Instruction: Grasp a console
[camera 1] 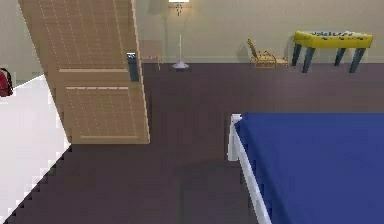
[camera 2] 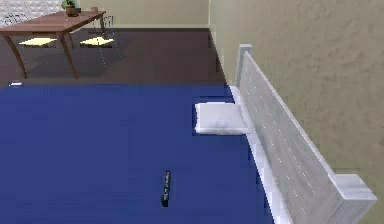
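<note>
— Where's the thing to grasp?
— A slim dark thing (camera 2: 166, 187) lies on the blue bed (camera 2: 80, 140), well apart from the white pillow (camera 2: 220, 118) at its headboard edge.
— The gripper?
— Cannot tell.

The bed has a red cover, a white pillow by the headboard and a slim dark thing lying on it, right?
No, the cover is blue, not red. The arm side view shows it, with the white pillow by the headboard and the slim dark thing lying on it.
</note>
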Robot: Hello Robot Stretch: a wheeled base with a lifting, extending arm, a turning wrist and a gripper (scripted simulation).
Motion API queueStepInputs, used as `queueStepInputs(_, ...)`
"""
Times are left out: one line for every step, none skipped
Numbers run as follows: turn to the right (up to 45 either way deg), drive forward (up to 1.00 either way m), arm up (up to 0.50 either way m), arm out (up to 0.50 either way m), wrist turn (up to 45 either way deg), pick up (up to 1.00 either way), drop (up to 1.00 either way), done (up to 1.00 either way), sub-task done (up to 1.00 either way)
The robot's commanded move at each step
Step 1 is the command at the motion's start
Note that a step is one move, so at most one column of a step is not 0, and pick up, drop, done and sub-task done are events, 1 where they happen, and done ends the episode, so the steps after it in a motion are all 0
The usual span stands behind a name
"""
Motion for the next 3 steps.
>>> queueStepInputs(0.0,0.0,0.5,0.0,0.0,0.0,0.0,0.0,0.0)
queueStepInputs(0.0,0.0,0.2,0.0,0.0,0.0,0.0,0.0,0.0)
queueStepInputs(0.0,0.0,0.0,0.22,0.0,0.0,0.0,0.0,0.0)
